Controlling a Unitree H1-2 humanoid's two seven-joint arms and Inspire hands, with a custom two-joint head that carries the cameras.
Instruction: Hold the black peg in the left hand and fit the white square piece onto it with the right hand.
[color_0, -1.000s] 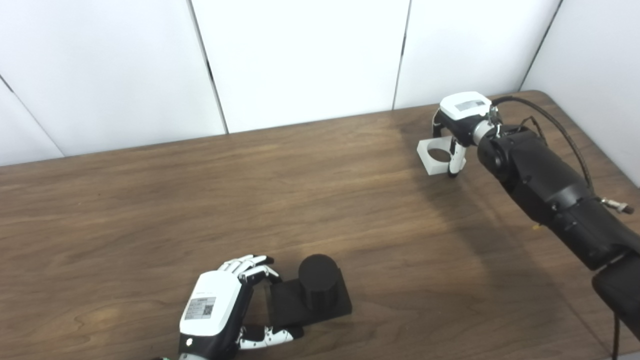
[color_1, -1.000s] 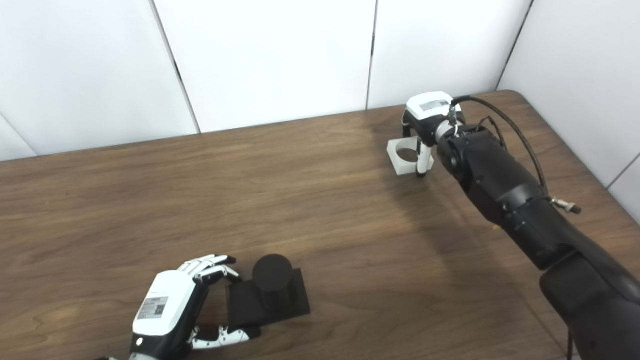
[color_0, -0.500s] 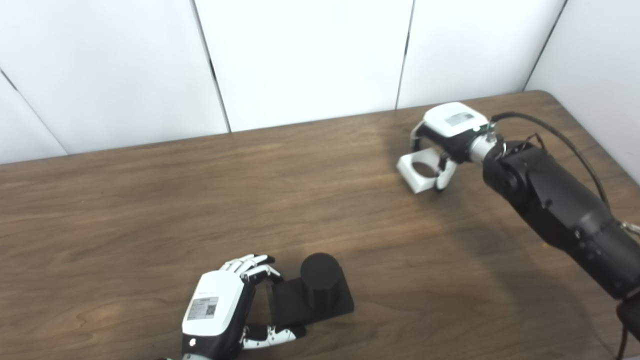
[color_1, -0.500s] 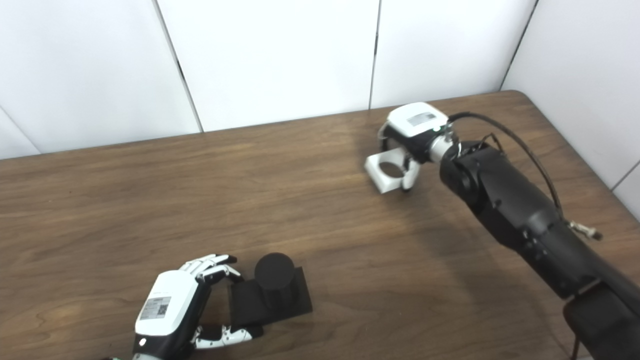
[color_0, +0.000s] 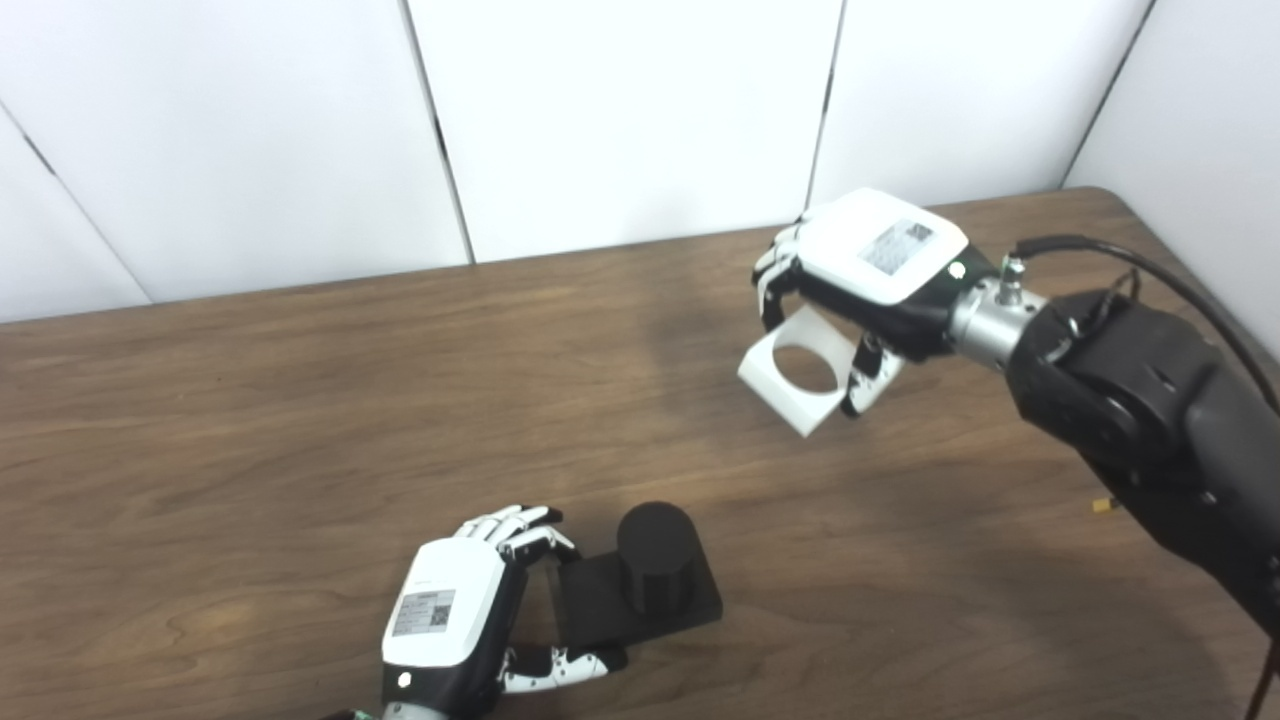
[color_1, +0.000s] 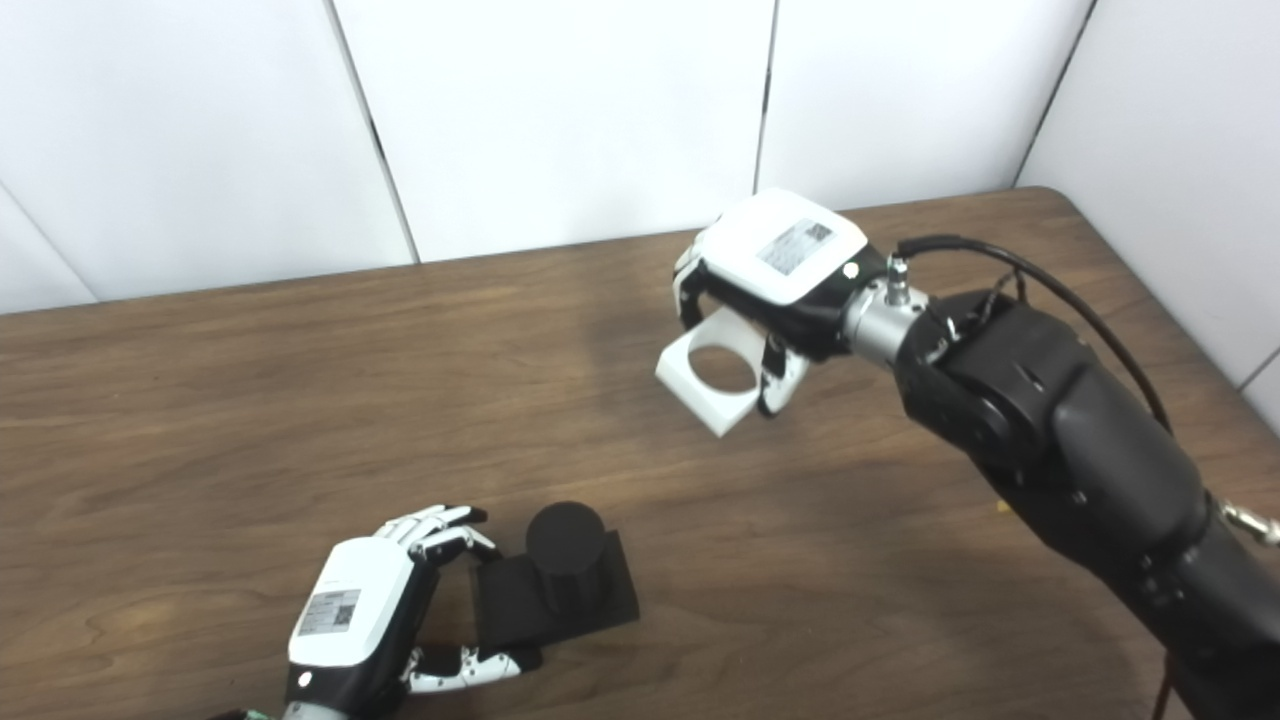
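Two hands in view. Right hand (color_0: 880, 275) has its fingers wrapped around the white square plastic piece with a round hole (color_0: 797, 368), held tilted and clear above the brown wooden table (color_0: 300, 400). Left hand (color_0: 450, 620) sits at the near table edge, fingers and thumb closed on the near-left edge of the black cylindrical peg on its flat square black base (color_0: 650, 580); base rests flat on the tabletop. Peg stands upright, just right of the left hand, top face unobstructed. Wide bare tabletop lies between the two hands. White wall panels (color_0: 620, 110) stand past the far table edge.
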